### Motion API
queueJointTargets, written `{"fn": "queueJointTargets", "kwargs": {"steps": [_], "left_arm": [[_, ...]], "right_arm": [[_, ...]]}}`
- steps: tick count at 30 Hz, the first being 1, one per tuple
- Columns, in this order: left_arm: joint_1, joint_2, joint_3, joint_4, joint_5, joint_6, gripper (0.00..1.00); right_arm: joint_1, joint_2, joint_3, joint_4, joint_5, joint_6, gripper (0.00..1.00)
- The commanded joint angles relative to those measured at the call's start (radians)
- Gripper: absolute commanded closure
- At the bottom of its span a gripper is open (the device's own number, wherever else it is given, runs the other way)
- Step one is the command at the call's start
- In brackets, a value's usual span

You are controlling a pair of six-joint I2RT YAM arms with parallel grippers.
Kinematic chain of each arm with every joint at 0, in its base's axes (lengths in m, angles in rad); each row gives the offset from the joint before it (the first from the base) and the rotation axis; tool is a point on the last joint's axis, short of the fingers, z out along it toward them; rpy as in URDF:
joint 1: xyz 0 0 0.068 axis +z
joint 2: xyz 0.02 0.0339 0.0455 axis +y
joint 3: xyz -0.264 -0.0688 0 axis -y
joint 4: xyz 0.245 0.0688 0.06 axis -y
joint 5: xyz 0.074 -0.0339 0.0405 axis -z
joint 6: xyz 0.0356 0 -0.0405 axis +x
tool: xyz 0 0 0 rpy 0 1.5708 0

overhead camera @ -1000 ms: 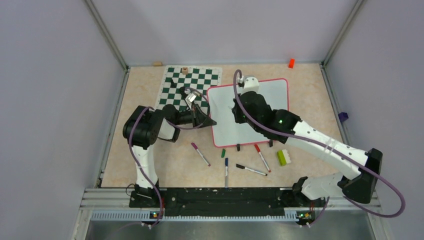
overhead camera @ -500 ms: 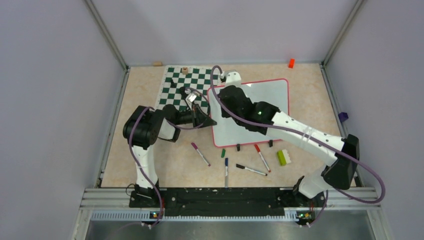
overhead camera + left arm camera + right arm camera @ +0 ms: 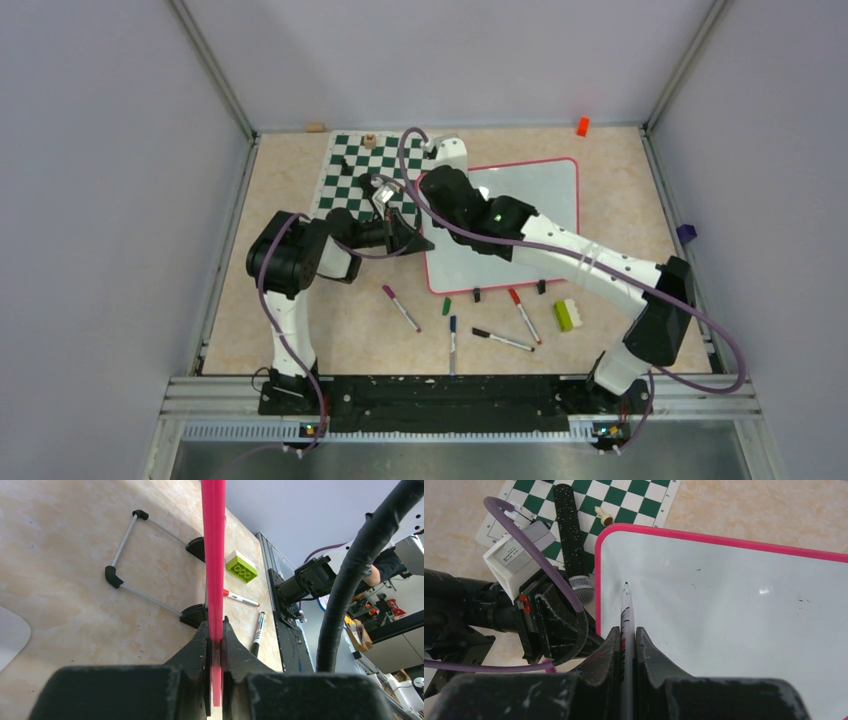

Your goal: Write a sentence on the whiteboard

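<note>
Slippage on the left is the first worry. The left gripper (image 3: pixel 215 630) is clamped shut on the left edge of the whiteboard (image 3: pixel 550 185), a thin pinch on its narrow pink frame (image 3: pixel 214 540). A sideways push from writing could twist the board out of that hold or skid it across the table (image 3: pixel 620 180).

The board lies toward the table's far edge, right of centre, its left edge just beside the chess mat (image 3: pixel 400 155). Its white face carries no sentence yet (only a few tiny specks).

Over its far left corner, the marker (image 3: pixel 626 605) is held tight in the closed right gripper (image 3: pixel 626 632); whether its tip touches is unclear. Too much pressure could drive the marker back through the fingers. Too little would leave broken strokes, and a start this near the corner risks running onto the frame.
</note>
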Motion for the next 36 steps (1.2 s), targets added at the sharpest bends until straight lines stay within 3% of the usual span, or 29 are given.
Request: {"fn": "queueJointTargets", "kwargs": {"steps": [1, 7, 13, 19, 36], "left_arm": [[-0.017, -0.007, 0.02, 0.107, 0.048, 0.017, 1.0], [-0.017, -0.011, 0.017, 0.107, 0.047, 0.018, 1.0], [-0.022, -0.011, 0.015, 0.107, 0.046, 0.027, 1.0], [-0.022, -0.015, 0.01, 0.107, 0.043, 0.032, 1.0], [-0.025, -0.027, 0.002, 0.107, 0.032, 0.035, 1.0]], "right_arm": [[0.011, -0.026, -0.006, 0.1, -0.007, -0.018, 1.0], [0.007, -0.148, -0.194, 0.355, -0.102, -0.188, 1.0], [-0.038, -0.163, -0.169, 0.303, -0.176, -0.303, 1.0], [-0.053, -0.217, -0.245, 0.359, -0.256, -0.364, 1.0], [-0.07, -0.174, -0.24, 0.383, -0.19, -0.411, 1.0]]}}
